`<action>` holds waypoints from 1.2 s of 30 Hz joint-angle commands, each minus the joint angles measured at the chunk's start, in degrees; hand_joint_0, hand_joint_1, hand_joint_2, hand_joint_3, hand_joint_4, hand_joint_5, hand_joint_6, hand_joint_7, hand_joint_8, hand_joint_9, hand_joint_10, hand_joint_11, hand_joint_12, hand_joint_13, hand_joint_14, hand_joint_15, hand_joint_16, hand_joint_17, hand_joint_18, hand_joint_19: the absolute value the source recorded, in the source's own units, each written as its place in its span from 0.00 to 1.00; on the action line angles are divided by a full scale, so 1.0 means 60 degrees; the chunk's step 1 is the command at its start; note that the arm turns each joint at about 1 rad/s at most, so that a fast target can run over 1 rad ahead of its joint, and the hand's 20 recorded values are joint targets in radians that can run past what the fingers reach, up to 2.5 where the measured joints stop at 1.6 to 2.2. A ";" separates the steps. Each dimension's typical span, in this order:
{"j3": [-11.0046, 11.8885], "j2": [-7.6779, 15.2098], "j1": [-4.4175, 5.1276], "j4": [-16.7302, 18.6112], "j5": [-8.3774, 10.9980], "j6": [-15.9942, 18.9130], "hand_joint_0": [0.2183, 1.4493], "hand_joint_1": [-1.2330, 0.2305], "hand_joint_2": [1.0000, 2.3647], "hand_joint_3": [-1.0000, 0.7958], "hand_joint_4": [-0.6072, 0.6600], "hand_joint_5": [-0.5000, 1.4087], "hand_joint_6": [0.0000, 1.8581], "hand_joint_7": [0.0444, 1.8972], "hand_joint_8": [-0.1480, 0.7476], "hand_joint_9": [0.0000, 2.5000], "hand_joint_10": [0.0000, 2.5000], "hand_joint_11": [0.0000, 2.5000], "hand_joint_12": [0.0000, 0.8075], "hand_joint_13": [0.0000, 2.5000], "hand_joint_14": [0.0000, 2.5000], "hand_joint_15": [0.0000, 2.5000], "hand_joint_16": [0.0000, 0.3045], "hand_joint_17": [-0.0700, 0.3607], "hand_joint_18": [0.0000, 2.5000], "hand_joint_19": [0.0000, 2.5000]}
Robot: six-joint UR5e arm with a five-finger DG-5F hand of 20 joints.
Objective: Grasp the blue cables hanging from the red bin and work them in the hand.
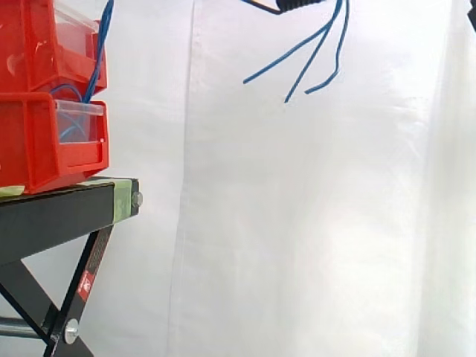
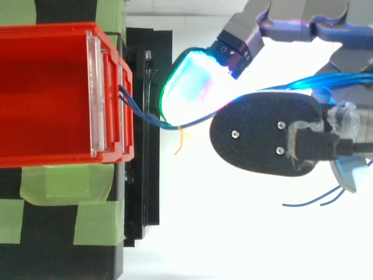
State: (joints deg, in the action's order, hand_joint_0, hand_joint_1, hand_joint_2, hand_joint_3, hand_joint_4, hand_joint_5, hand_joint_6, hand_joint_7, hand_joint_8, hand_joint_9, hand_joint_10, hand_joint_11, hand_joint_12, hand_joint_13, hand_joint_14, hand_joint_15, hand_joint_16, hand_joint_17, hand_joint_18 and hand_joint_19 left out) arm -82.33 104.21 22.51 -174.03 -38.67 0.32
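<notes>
Starting at the left of the side view, you have two stacked red bins (image 1: 44, 141) on the black stand (image 1: 59, 212), in front of the white curtain (image 1: 297, 223). The blue cables (image 1: 103, 37) climb steeply out of the bins towards the top edge.

In the top view the upper bin shows its clear front panel (image 2: 96, 99), with green tape (image 2: 58, 186) on the stand below it. The cables leave the bin front and run in a shallow sag to the right, off the stand and clear of any surface.

Further right is the hand (image 2: 262, 134). The cables pass over the lower edge of a glowing fingertip, and they pass between the grey fingers above and the black padded part below. I judge the fingers to be closed on the cables, since the strands hang from the hand rather than from the bin alone.

Rightmost, the loose ends (image 1: 297, 83) fan out below the hand in the side view, high above the stand and well apart from the bins.

Assessment: the grasp appears made, and the cables are lifted and drawn out from the bin. What is left is the working of the cables within the hand. Nothing here shows that it is complete, so treat it as outstanding. Check that the bin end does not pull free as you proceed.
</notes>
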 commanded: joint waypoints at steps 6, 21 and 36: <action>-0.0004 0.0005 0.0014 -0.0073 0.0000 0.0577 0.78 0.37 0.01 0.68 0.67 0.47 0.01 0.57 0.67 0.72 1.00 1.00 0.66 0.76 1.00 0.56 0.67 0.52 1.00 0.30; -0.0004 -0.0010 0.0014 -0.0175 -0.0088 0.0577 0.63 0.38 0.02 0.54 0.71 0.46 0.01 0.62 0.67 0.72 1.00 1.00 0.66 0.76 1.00 0.56 0.67 0.52 1.00 0.30; -0.0004 0.0005 0.0014 -0.0248 -0.0132 0.0577 0.57 0.40 0.02 0.36 0.72 0.45 0.01 0.62 0.67 0.72 1.00 1.00 0.66 0.76 1.00 0.56 0.67 0.52 1.00 0.30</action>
State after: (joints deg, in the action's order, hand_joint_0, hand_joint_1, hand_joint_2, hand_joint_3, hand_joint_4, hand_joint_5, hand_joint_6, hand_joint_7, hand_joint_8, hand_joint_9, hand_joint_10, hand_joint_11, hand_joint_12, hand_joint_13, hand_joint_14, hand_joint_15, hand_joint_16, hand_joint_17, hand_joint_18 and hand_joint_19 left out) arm -82.35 104.23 22.59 -175.48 -39.31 3.78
